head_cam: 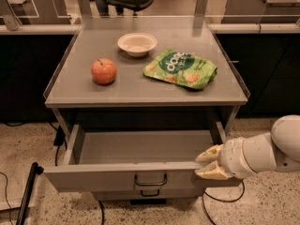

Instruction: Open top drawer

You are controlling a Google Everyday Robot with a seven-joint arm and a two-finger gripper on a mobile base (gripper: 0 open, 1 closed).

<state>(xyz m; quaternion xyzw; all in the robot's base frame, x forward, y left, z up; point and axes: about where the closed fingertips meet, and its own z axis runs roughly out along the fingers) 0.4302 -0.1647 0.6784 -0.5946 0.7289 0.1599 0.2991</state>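
The top drawer (126, 177) of the grey metal cart stands pulled well out, showing its plain grey inside. A small dark loop handle (150, 180) sits at the centre of its front. My gripper (208, 163), cream-coloured on a white arm coming in from the right, is at the right end of the drawer front. One finger (209, 153) is on the inner side of the front's top edge and the other on the outer side, part open around the panel. A narrower drawer (150, 194) shows just below.
On the cart top (75, 90) lie a red apple (103, 71), a small white bowl (137, 43) and a green snack bag (182, 68). A dark pole (27, 191) leans at the lower left. Cables run on the speckled floor under the cart.
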